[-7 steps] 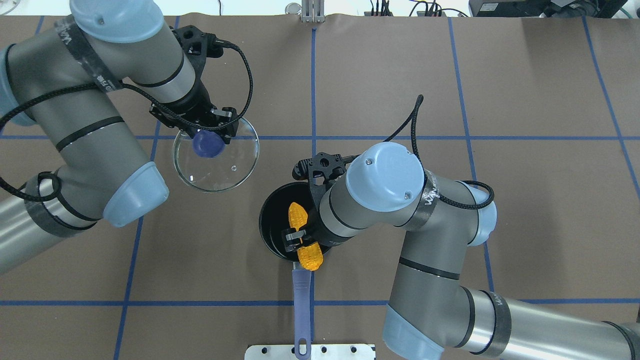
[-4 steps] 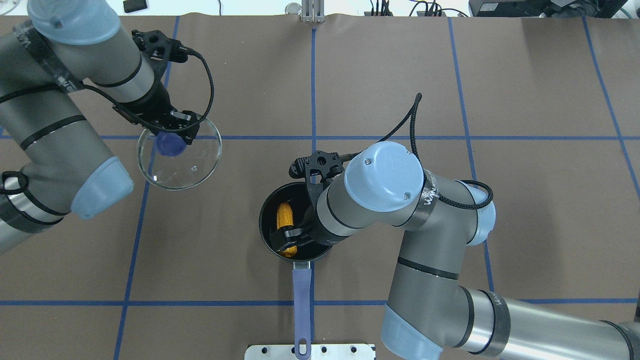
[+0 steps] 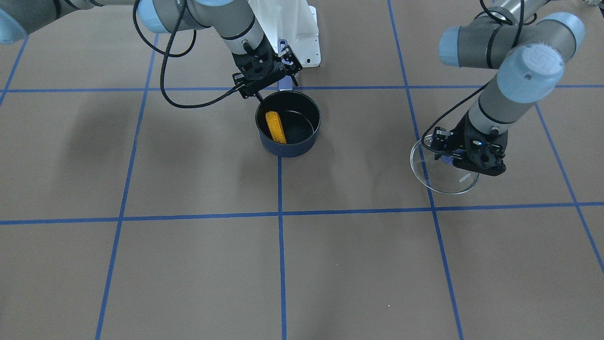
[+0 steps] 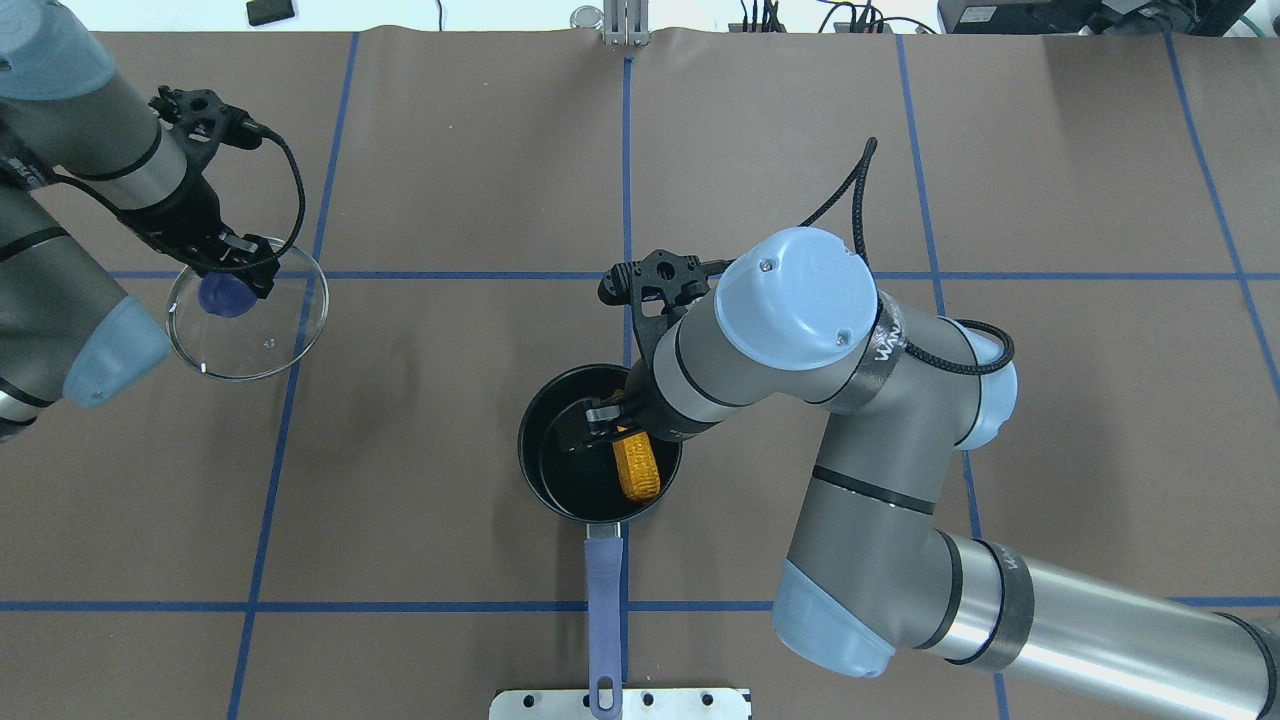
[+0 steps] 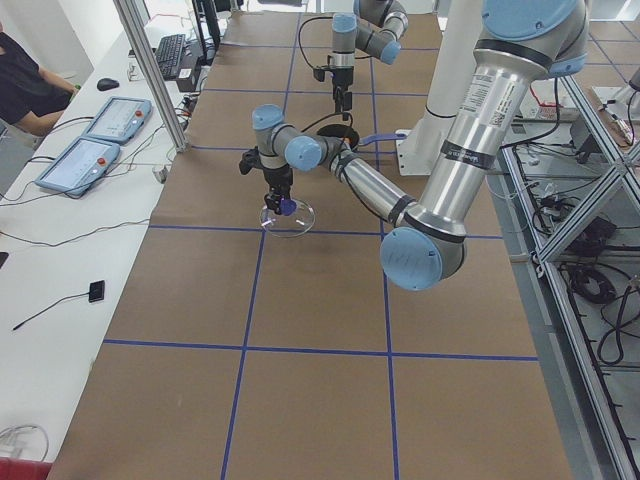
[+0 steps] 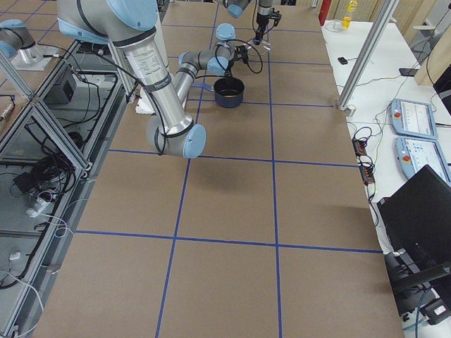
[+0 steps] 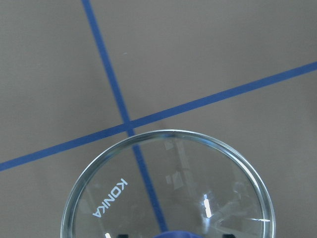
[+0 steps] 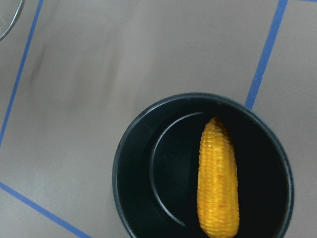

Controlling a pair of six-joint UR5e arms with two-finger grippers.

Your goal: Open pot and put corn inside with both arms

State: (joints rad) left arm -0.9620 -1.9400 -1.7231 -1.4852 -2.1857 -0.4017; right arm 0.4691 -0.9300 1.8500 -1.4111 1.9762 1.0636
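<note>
The dark navy pot (image 4: 545,480) stands uncovered mid-table, its blue handle (image 4: 603,600) pointing toward the robot. The yellow corn (image 4: 637,468) lies loose inside it, on the robot's right side, as the front view (image 3: 275,126) and the right wrist view (image 8: 218,178) also show. My right gripper (image 4: 585,428) hovers open just above the pot (image 3: 295,148), touching nothing. My left gripper (image 4: 238,268) is shut on the blue knob (image 4: 222,297) of the glass lid (image 4: 275,340), held low over the table's far left. The lid also shows in the lower half of the left wrist view (image 7: 168,188).
A metal mounting plate (image 4: 680,703) sits at the near table edge by the handle's end. Blue tape lines cross the brown table (image 4: 450,150). Teach pendants and cables lie on a side bench (image 5: 85,160).
My right gripper lowered the corn into the pot, let it go and drew back upward. My left arm carried the lid further to the left.
</note>
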